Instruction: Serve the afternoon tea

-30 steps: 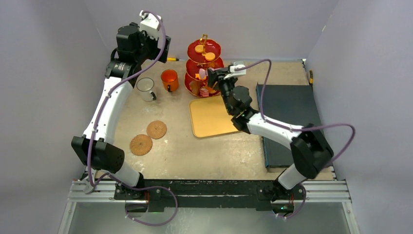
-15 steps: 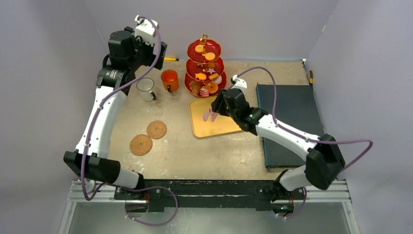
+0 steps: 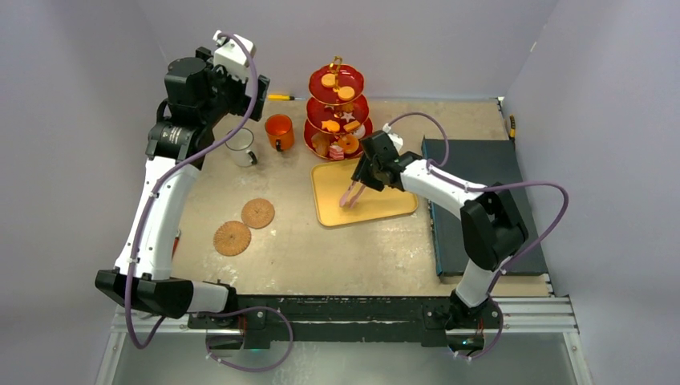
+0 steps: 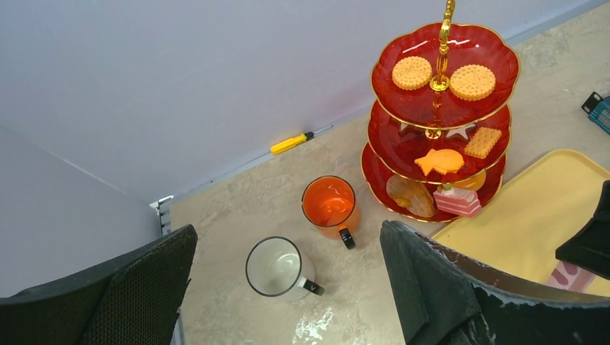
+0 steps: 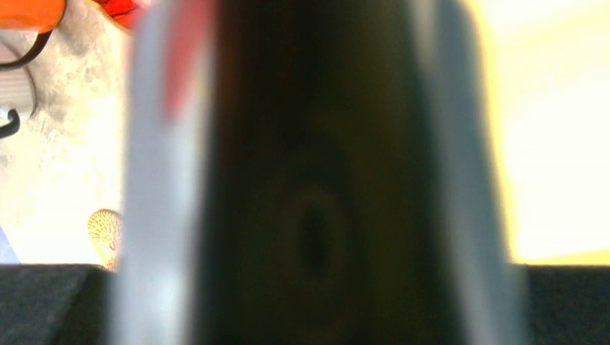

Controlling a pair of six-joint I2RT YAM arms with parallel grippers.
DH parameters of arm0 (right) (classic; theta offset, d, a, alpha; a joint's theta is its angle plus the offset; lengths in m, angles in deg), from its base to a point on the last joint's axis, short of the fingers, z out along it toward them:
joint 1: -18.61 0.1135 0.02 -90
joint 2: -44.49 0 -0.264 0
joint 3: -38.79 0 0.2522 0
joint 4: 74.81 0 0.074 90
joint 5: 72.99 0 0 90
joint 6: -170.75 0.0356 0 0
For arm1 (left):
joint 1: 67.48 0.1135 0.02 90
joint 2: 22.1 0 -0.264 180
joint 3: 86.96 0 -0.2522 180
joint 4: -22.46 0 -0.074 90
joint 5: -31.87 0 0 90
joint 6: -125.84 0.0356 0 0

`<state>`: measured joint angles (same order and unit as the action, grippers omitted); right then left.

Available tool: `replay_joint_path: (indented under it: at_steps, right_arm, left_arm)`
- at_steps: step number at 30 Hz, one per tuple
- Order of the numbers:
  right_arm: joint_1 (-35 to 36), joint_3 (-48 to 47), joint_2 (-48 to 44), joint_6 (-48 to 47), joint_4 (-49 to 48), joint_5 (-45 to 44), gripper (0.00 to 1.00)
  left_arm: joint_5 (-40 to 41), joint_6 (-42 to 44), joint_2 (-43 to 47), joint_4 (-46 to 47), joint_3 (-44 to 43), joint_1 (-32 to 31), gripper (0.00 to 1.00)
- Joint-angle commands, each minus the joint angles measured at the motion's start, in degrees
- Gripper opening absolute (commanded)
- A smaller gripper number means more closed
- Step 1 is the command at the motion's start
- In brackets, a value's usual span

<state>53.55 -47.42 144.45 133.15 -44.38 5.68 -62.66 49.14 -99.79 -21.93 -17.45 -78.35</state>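
Clear from above only: coasters (image 3: 232, 238), bare, at left. Left gripper (image 4: 288, 302) spread wide, high over white mug (image 4: 277, 267) and orange mug (image 4: 329, 203); pastries (image 4: 412, 72) sharp on stand (image 4: 503, 72) from that wrist. Right gripper (image 3: 362, 180) low over yellow tray (image 3: 385, 207); own wrist view blurred, cannot tell whether pinched or spread

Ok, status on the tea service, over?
Left claw open, above orange mug and white mug. Right claw over yellow tray, grip unclear. Pastries on stand; both mugs off the coasters. Nothing seen blocking.
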Motion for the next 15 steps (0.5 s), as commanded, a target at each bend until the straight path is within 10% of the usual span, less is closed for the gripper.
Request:
replay_joint_path:
  at_steps: [1,15]
  right_arm:
    - [-2.73,-1.04,0.83,4.80,-0.25,2.87,0.48]
    - [-7.29,-2.67,9.00,10.84,-0.85,3.88,0.60]
  left_arm:
    - [-1.06,1.55,1.87,0.18,0.33,0.67,0.99]
    - [-2.67,2.02,2.92,1.60,2.37,0.68,0.99]
